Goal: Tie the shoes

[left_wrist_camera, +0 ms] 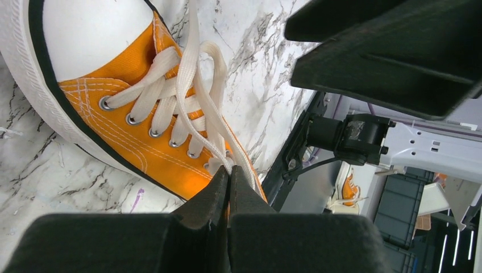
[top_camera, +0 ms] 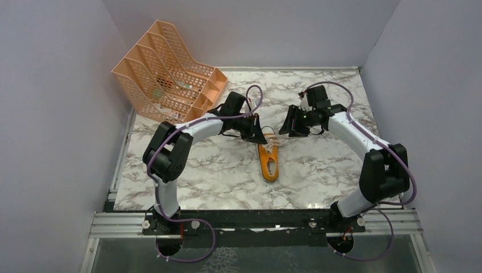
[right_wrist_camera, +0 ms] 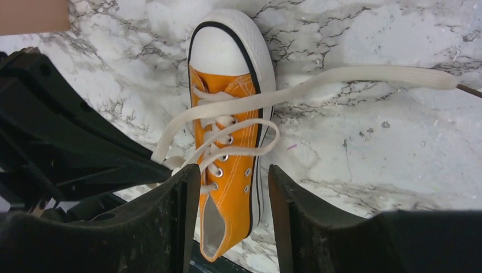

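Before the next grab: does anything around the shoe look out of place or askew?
Nothing looks damaged. On the small orange canvas sneaker, one white lace end trails far out across the marble tabletop. The peach plastic mesh file rack sits skewed in the far left corner.

The sneaker (top_camera: pixel 269 161) is showing orange canvas with white stitching, a white toe cap (right_wrist_camera: pixel 219 48), off-white laces (right_wrist_camera: pixel 352 74) and a thin black stripe edging its white sole. The table (top_camera: pixel 318 165) is displaying white marble with grey veins, while the rack (top_camera: pixel 165 68) is showing a peach lattice and the arms (top_camera: pixel 202 126) are wearing white and black.
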Controlling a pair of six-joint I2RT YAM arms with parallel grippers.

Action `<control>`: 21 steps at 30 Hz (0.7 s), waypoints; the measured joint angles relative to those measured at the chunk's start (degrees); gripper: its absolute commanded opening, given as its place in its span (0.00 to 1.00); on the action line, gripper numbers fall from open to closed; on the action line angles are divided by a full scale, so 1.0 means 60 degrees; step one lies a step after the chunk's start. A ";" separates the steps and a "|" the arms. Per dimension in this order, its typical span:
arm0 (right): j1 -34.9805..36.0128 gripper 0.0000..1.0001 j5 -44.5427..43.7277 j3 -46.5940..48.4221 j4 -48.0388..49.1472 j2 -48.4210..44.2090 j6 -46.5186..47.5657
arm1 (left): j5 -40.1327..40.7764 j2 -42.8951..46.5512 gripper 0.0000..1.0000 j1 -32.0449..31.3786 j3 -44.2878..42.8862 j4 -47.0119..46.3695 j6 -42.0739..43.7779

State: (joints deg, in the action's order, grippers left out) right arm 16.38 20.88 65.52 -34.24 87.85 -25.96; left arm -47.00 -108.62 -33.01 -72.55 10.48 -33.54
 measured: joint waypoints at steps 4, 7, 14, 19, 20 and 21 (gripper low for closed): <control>-0.0025 0.52 0.0036 0.0000 0.0372 0.0532 0.0040 | 0.0000 -0.0215 0.00 0.0000 -0.0186 0.0007 -0.0069; -0.0047 0.52 0.0036 0.0000 0.0477 0.0739 0.0044 | 0.0000 -0.0408 0.00 0.0000 -0.0328 0.0004 -0.0120; -0.0120 0.53 0.0029 -0.0510 0.0776 0.0838 -0.0368 | 0.0000 -0.0455 0.00 0.0000 -0.0335 0.0022 -0.0157; -0.0182 0.56 -0.0015 -0.0787 0.0907 0.0878 -0.0466 | 0.0000 -0.0455 0.00 0.0000 -0.0335 0.0022 -0.0157; -0.0186 0.55 -0.0022 -0.0856 0.0980 0.0878 -0.0495 | 0.0000 -0.0455 0.00 0.0000 -0.0335 0.0022 -0.0157; -0.0189 0.52 -0.0022 -0.0925 0.1067 0.0878 -0.0514 | -0.0004 -0.0455 0.00 0.0000 -0.0335 0.0018 -0.0157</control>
State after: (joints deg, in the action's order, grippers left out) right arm 15.25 20.75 59.96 -27.83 93.12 -29.04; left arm -47.03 -111.35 -33.01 -74.56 10.59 -34.48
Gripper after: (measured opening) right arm 0.563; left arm 0.008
